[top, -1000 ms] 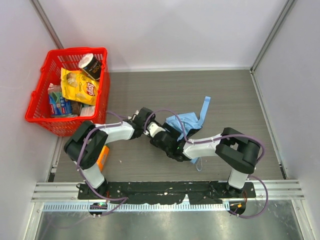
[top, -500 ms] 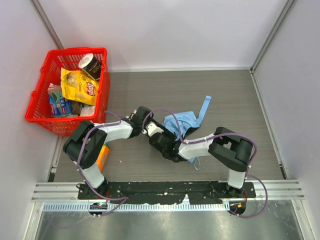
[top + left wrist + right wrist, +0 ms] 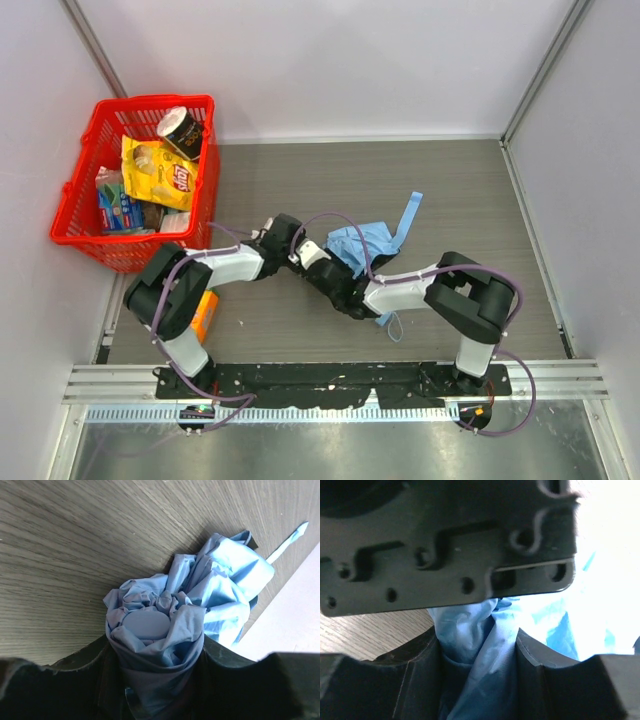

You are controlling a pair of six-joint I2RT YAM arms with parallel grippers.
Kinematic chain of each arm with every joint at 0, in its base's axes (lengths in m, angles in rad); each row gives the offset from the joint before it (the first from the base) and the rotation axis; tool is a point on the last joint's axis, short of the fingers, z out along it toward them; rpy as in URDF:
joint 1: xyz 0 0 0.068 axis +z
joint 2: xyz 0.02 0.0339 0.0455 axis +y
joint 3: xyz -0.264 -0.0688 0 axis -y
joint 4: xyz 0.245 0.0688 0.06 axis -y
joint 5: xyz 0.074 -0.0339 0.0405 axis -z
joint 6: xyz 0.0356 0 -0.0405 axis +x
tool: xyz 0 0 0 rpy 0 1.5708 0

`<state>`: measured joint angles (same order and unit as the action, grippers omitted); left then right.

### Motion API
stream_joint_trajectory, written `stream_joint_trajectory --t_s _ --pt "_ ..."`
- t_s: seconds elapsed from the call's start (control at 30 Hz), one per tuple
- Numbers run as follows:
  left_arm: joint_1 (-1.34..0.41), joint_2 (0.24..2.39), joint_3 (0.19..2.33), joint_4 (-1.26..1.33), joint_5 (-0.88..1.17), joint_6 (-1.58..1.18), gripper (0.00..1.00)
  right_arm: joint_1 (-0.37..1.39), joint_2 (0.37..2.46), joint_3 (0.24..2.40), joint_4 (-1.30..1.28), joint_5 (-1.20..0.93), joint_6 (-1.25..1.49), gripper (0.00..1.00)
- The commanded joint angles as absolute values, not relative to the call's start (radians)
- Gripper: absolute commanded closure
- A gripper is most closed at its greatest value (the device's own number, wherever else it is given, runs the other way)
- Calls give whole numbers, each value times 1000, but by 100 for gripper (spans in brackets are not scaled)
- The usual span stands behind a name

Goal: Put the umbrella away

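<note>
The umbrella [image 3: 366,240] lies as a crumpled sky-blue bundle in the middle of the table, its flat blue strap [image 3: 409,214] trailing to the far right. Both arms meet at its near left end. In the left wrist view my left gripper [image 3: 155,647] is shut on the bunched fabric, and the rounded blue end [image 3: 146,624] pokes out past the fingers. My right gripper [image 3: 477,640] is shut on a fold of the umbrella [image 3: 470,625] just beside it, with the left gripper's black body [image 3: 445,545] right above. In the top view the grippers [image 3: 312,262] [image 3: 340,286] nearly touch.
A red basket [image 3: 72,222] stands at the far left, holding a yellow chip bag [image 3: 165,175], a dark cup [image 3: 182,131] and other packets. An orange item [image 3: 207,312] lies under the left arm. A thin blue loop [image 3: 392,326] lies by the right forearm. White walls enclose the table.
The right gripper has closed onto the umbrella fabric and shifted slightly left toward the left gripper. The left gripper has kept its grip; the bundle has shifted a little.
</note>
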<state>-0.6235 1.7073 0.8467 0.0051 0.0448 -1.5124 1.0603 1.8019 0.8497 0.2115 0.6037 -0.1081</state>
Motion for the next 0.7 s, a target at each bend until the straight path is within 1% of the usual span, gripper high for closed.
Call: stream_joint_trajectory --t_s 0.0,0.03,0.1,0.13,0.23,0.3,0.4,0.47,0.6,0.63,0.67 --pt "-634 1651 773 128 41 -1451 70 1015 1809 753 196 443 0 99" --pt "-634 1640 755 188 32 -1439 58 1015 1796 726 212 431 0 99" --pt "-629 1617 712 293 22 -1428 40 1015 1772 686 283 426 0 99" --pt "-626 1606 697 332 17 -1419 30 1015 1758 677 297 428 0 99" --pt "-614 1582 689 357 9 -1384 7 1012 1729 618 369 396 -2 99" --pt "-597 1569 666 414 9 -1378 0 1006 1703 588 403 367 23 99" --pt "-571 1551 620 507 8 -1371 0 983 1669 549 456 313 43 99" --pt "-551 1545 591 573 17 -1370 0 939 1645 513 501 232 83 99" --pt "-541 1539 577 583 57 -1365 0 783 1640 444 594 -125 230 99" --pt "-543 1534 578 571 64 -1364 0 747 1643 428 659 -188 254 99" --pt "-549 1519 577 548 66 -1361 0 689 1660 417 699 -301 315 99"
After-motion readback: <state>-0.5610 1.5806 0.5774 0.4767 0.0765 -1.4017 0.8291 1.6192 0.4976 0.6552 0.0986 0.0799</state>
